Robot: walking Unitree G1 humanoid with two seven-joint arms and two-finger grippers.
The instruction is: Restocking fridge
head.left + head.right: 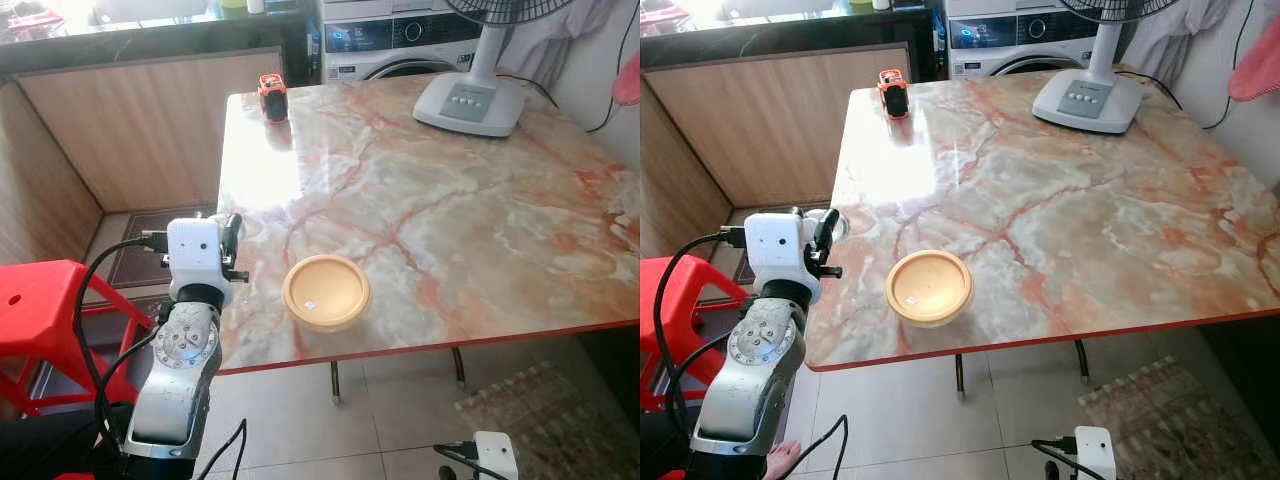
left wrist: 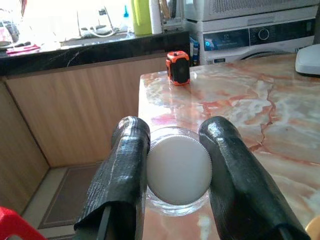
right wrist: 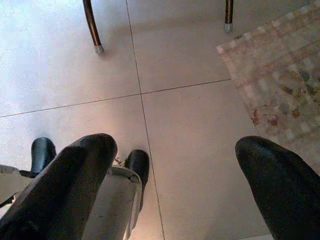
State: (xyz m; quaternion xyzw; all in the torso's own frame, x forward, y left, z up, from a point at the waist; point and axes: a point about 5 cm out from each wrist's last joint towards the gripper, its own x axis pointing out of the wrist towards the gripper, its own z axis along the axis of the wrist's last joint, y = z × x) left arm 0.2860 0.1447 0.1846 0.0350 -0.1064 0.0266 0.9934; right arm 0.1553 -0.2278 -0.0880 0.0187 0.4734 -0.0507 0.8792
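A small clear glass jar with a white lid [image 2: 179, 170] is held in the air above the left edge of the marble table [image 1: 450, 200]. My left gripper [image 2: 176, 145] is shut on it, one black finger [image 2: 125, 170] pressed against each side of the lid. From the head camera, the left gripper [image 1: 825, 235] sits at the table's left edge with the jar [image 1: 837, 223] at its tip. A round yellow bowl [image 1: 326, 291] rests near the front edge, just right of the jar. My right gripper [image 3: 175, 145] hangs low, open, pointing at the tiled floor.
An orange and black tape measure [image 1: 272, 97] stands at the table's far left corner, and a fan base [image 1: 470, 103] at the far right. A washing machine [image 1: 400, 40] is behind the table. A red stool [image 1: 45, 300] is on my left, and a rug [image 1: 540, 420] lies under the table's right.
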